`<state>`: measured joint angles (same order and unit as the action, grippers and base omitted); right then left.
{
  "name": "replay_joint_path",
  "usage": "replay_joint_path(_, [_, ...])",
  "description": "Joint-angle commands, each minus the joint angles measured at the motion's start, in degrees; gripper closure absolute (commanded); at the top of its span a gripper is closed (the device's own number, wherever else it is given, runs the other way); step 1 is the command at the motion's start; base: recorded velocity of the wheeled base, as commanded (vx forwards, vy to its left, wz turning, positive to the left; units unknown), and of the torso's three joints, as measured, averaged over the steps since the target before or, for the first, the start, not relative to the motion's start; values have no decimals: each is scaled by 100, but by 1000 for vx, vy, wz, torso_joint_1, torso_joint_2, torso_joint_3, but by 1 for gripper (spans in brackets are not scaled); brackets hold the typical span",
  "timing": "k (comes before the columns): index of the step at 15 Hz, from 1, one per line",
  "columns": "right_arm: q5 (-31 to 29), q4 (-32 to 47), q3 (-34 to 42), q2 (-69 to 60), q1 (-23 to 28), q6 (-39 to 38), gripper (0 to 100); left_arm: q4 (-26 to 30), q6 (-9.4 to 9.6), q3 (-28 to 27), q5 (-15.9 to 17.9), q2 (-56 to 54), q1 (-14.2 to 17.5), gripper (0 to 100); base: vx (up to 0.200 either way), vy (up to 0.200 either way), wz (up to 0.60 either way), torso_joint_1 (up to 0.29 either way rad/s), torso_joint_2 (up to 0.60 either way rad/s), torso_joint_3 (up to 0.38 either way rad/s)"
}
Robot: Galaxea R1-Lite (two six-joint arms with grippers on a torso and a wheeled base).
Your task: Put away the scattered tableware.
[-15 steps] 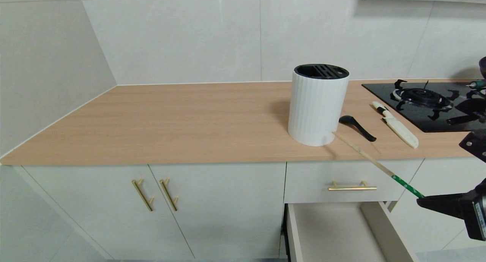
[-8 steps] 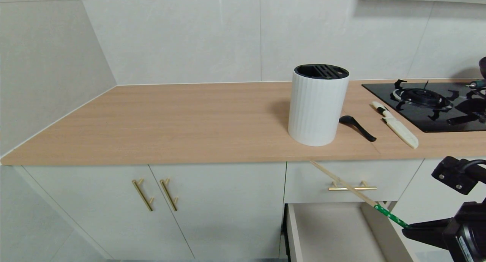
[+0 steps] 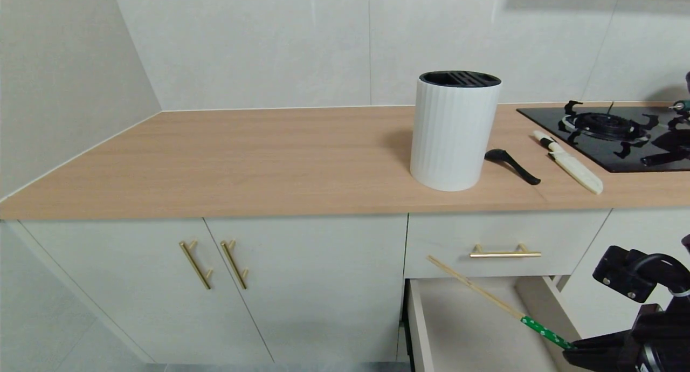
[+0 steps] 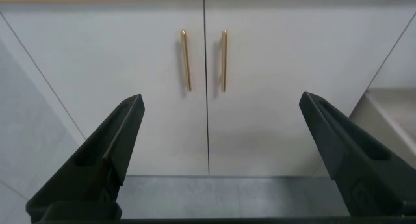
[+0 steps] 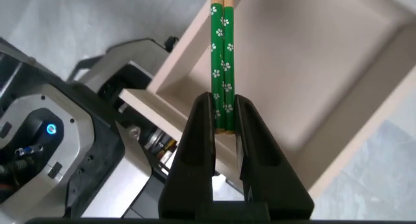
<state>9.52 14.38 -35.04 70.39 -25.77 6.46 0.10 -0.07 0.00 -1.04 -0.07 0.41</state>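
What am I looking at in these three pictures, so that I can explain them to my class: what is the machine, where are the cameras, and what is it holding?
This is a two-armed robot in a kitchen, tidying tableware. The wide picture comes from a camera on its head, looking down at a wooden counter. On it stands a white ribbed holder. Beside that lie a black spoon and a pale knife, next to a stove. The other two pictures come from cameras on its wrists. The right end effector is shut on a pair of chopsticks with green flowered ends, held over an open drawer. The left end effector is open, holds nothing, and faces the cabinet doors.
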Motion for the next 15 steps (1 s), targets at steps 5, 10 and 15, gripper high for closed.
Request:
replay_joint_path(5, [-47, 3, 67, 318, -95, 4, 100, -1, -1, 0, -2, 7, 2, 0, 0, 0, 0, -166, 466, 292])
replay_joint_path(10, [-91, -6, 67, 529, -86, 4, 100, -1, -1, 0, -2, 7, 2, 0, 0, 0, 0, -139, 455, 312])
replay_joint_path(15, [-82, -23, 58, 520, -86, -4, 100, -1, -1, 0, -2, 7, 2, 0, 0, 0, 0, -75, 317, 243])
